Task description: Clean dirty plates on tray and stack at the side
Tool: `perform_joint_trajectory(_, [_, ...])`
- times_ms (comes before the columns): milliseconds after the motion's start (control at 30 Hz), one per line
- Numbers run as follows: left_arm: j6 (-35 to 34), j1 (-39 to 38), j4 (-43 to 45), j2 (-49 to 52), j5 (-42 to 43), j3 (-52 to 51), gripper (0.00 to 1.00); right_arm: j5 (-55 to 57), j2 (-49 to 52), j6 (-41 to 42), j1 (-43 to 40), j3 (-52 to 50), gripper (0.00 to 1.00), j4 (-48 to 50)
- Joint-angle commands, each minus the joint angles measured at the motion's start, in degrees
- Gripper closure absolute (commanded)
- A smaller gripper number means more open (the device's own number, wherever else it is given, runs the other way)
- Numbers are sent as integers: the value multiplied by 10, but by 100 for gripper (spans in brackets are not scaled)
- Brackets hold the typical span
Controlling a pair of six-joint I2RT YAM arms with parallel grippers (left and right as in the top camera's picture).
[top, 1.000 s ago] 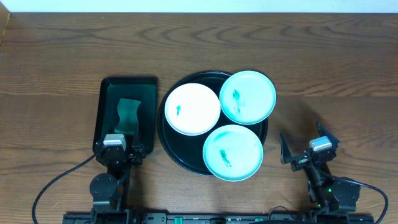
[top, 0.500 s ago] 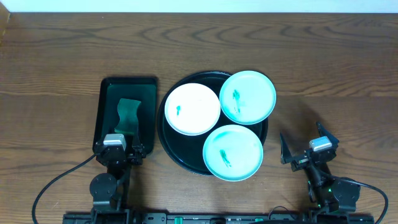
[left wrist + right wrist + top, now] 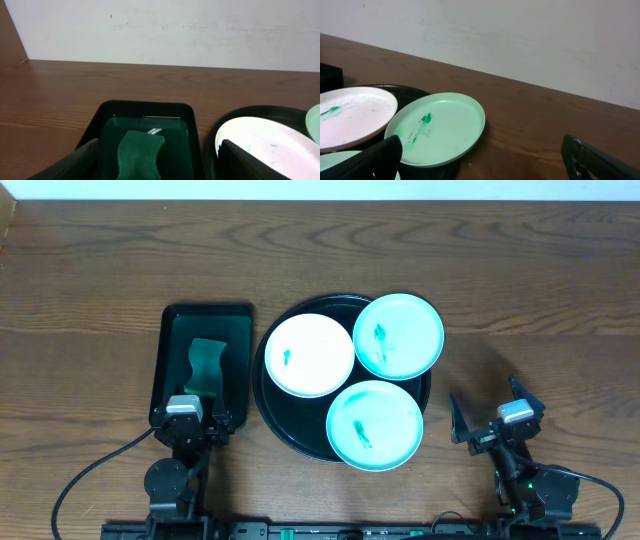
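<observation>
Your left gripper (image 3: pixel 192 420) is sitting partly open, lower left; sponge (image 3: pixel 205 365) is lying just above it, long axis up-frame.

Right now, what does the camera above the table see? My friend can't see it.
One white plate and two mint-green plates, each smeared green, sit on a round black tray on a wooden table. Beside it a rectangular tray holds a green sponge. The left fingers and right fingers are open, empty.
</observation>
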Motion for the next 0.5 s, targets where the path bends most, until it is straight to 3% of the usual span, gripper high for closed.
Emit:
perform_joint_trajectory(0, [0, -2, -27, -3, 4, -4, 26, -3, -4, -4, 3, -1, 1, -2])
perform_joint_trajectory(467, [0, -2, -25, -3, 14, -4, 26, -19, -3, 3, 3, -1, 1, -2])
